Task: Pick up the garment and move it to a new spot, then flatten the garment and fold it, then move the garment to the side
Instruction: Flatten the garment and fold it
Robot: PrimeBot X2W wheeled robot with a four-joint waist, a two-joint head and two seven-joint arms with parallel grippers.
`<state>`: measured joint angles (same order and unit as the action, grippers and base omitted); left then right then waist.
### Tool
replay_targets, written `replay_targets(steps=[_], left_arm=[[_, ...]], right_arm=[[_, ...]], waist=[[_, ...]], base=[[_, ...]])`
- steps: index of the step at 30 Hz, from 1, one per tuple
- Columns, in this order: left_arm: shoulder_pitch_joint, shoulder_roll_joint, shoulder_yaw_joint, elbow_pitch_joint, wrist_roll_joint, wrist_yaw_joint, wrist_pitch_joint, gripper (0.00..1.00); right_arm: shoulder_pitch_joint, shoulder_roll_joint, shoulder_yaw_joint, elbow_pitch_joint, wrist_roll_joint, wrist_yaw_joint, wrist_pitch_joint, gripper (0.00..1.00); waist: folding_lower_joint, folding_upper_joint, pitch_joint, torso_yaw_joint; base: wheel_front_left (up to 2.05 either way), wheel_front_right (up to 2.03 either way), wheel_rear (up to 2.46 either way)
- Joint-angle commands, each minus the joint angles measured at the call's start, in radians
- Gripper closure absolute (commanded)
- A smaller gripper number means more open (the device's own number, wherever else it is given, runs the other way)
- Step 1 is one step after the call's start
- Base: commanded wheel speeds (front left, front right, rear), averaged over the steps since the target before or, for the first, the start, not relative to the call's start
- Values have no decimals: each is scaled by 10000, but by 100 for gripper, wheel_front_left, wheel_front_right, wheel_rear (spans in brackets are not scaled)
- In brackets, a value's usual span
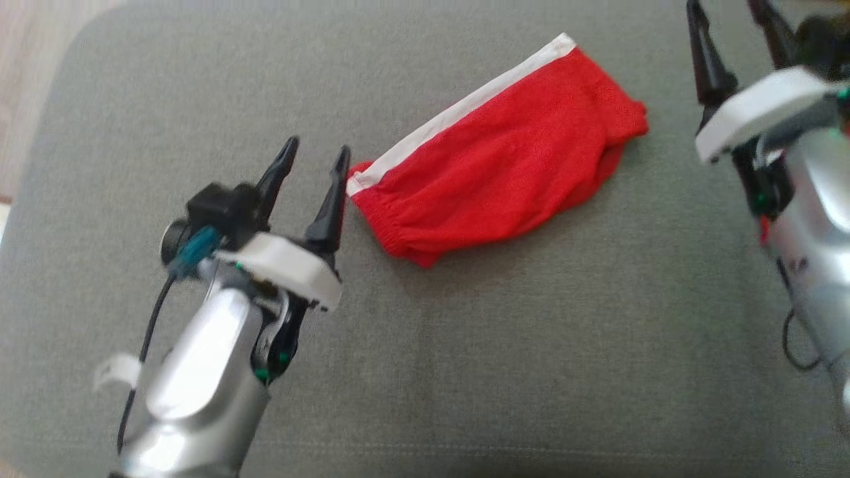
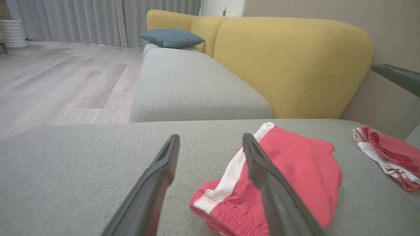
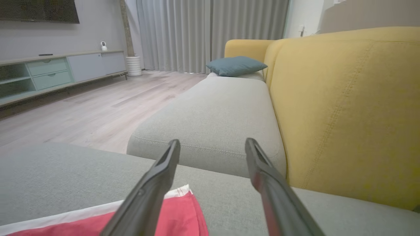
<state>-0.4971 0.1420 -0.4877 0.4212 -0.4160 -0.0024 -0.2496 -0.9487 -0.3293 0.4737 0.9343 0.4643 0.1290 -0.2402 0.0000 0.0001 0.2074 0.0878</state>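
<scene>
The garment (image 1: 505, 159) is a pair of red shorts with a white side stripe, lying folded and slanted on the grey sofa cushion (image 1: 465, 372). My left gripper (image 1: 317, 147) is open just off the garment's lower-left waistband corner, its right finger almost at the cloth. In the left wrist view the left gripper (image 2: 210, 137) spreads wide, with the garment (image 2: 295, 177) behind its right finger. My right gripper (image 1: 727, 13) is open beyond the garment's far right end, apart from it. In the right wrist view the right gripper (image 3: 213, 142) holds nothing, and the garment's striped edge (image 3: 183, 216) lies below its left finger.
A second red-and-white cloth (image 2: 390, 154) lies on the cushion to the right. The yellow backrest (image 2: 288, 65) rises behind. A further grey seat (image 3: 216, 114) carries a teal pillow (image 3: 236, 65). Wooden floor (image 3: 92, 111) and a low cabinet (image 3: 49, 72) lie beyond the cushion's edge.
</scene>
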Motion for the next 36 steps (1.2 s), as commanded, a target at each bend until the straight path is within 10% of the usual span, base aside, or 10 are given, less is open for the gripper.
replay_targets(steps=[1, 20, 36], left_arm=[[84, 237, 578, -491, 52, 91, -122, 0], [3280, -628, 3062, -2506, 1051, -13, -122, 0], [3353, -904, 3231, -2444, 1625, -506, -122, 0]], right_arm=[[449, 17, -157, -508, -113, 17, -148, 0], [6856, 2390, -3901, -5365, -2788, 17, -200, 0], [7140, 2776, -4425, -5716, -2192, 17, 855, 0]], waist=[[0, -1, -361, -199], [0, -1, -1501, -1171], [0, -1, -721, -602]], base=[[0, 0, 0], [0, 0, 0], [0, 0, 0]])
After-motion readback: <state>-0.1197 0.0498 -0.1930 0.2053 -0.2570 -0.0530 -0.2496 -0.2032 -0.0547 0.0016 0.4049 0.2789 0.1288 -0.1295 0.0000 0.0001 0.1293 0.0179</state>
